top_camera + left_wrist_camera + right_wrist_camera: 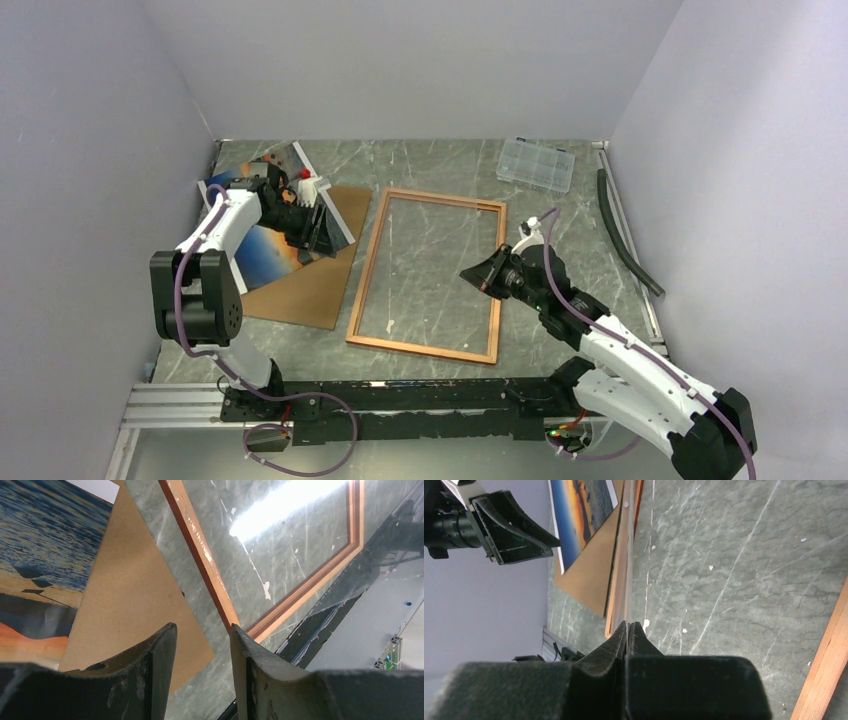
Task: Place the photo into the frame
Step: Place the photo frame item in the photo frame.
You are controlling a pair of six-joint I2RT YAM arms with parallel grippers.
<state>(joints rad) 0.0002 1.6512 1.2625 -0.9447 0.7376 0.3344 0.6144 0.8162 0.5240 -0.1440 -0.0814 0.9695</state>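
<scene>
The photo (268, 252), an orange sunset with blue sky, lies face up at the left on the brown backing board (312, 280). It also shows in the left wrist view (35, 555) and the right wrist view (584, 510). The frame (365, 270), with a thin reddish-orange border, lies flat at the table's middle and shows in both wrist views (200, 545) (824, 655). My left gripper (322, 232) (202, 627) is open and empty above the board's right edge. My right gripper (470, 272) (627, 624) is inside the frame's right side. It is shut on a thin clear pane (628, 580) seen edge-on.
A small clear plastic compartment box (536, 164) sits at the back right. A black tube (625, 235) and a metal rail (640, 290) run along the right wall. The backing board also shows in the wrist views (135, 595) (589, 575). Walls close in on three sides.
</scene>
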